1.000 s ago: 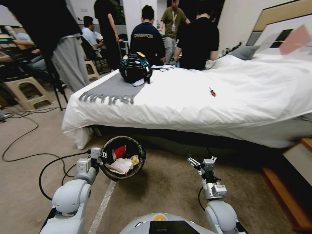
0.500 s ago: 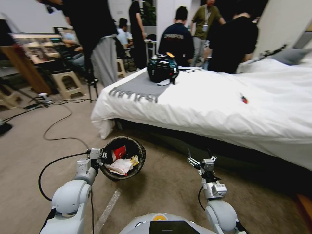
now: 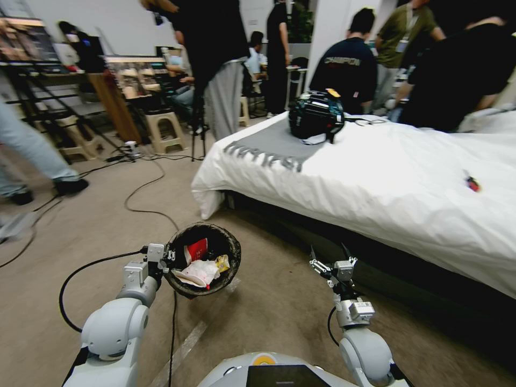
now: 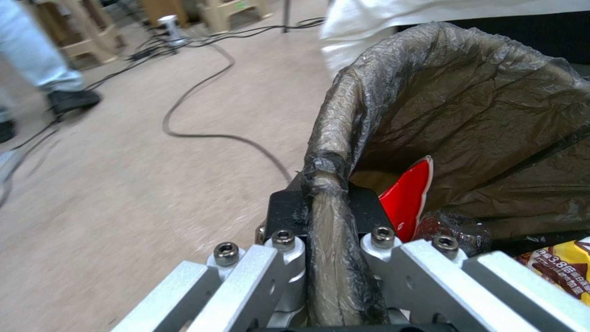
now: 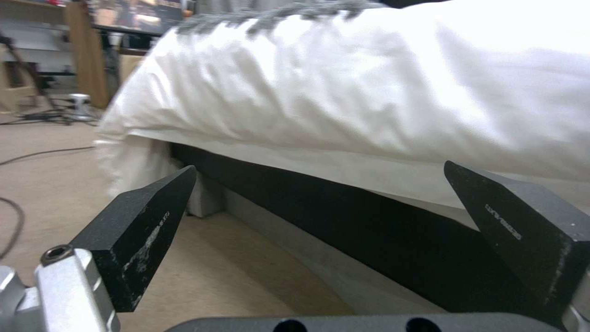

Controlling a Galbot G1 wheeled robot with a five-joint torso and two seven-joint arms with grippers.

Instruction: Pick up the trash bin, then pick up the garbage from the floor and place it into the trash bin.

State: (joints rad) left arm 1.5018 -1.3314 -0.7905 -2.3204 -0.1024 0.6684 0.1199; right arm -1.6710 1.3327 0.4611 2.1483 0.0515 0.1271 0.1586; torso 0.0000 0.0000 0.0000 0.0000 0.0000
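The trash bin (image 3: 226, 243), lined with a dark bag, hangs above the carpet at my left front. My left gripper (image 3: 166, 257) is shut on its near rim. In the left wrist view the fingers (image 4: 289, 258) pinch the bagged rim (image 4: 329, 184) of the trash bin. Garbage lies inside it: a red packet (image 3: 196, 250), a white tissue (image 3: 198, 273) and a yellow wrapper (image 3: 222, 263). The red packet (image 4: 405, 200) and the yellow wrapper (image 4: 562, 267) lie close behind the fingers. My right gripper (image 3: 329, 252) is open and holds nothing, with its fingers (image 5: 147, 226) facing the bed's side.
A bed (image 3: 387, 183) with a white cover fills the right, with a black helmet (image 3: 316, 114) and a grey scarf (image 3: 274, 145) on it. Black cables (image 3: 145, 193) run over the carpet at left. Stools (image 3: 164, 131), a tripod and people stand behind; a person's legs (image 3: 32, 156) show at far left.
The whole picture has shifted right, so the camera has turned left. Both arms and the held bin keep the same pose before me.
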